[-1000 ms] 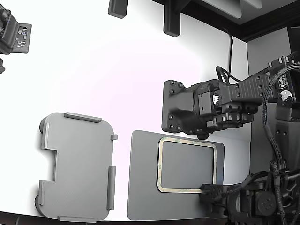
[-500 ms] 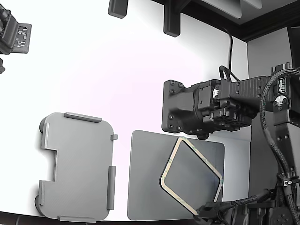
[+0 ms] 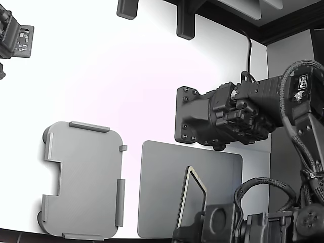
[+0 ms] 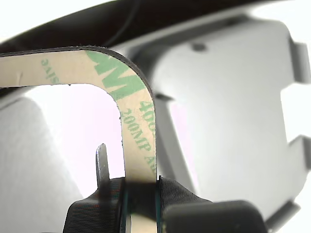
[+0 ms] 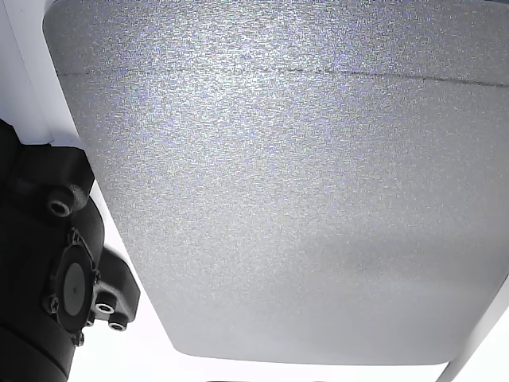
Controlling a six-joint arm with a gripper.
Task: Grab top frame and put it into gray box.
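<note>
The top frame (image 3: 183, 200), thin and tan, is tilted up on edge above the dark gray mat (image 3: 159, 187), near the bottom of the exterior view. My gripper (image 3: 191, 229) is shut on its lower end. In the wrist view the frame (image 4: 138, 111) shows tan with green print, and the black fingers (image 4: 182, 194) pinch one of its sides; the gripper's (image 4: 141, 194) jaws are closed on it. The gray box (image 3: 83, 179), a light gray shallow tray with edge tabs and a notch, lies empty at the exterior view's left. It also shows in the wrist view (image 4: 228, 97), behind the frame.
The base of my own black arm (image 3: 223, 119) stands just beyond the mat's far edge at the exterior view's right. Cables and arm parts (image 3: 298, 202) crowd the lower right. The other view shows a textured gray surface (image 5: 278, 183) close up. White table (image 3: 111, 76) lies beyond.
The frame lay flat on the mat, then turned and rose on edge in my grip. My gripper has come leftwards along the exterior view's bottom edge. The tray has not moved.
</note>
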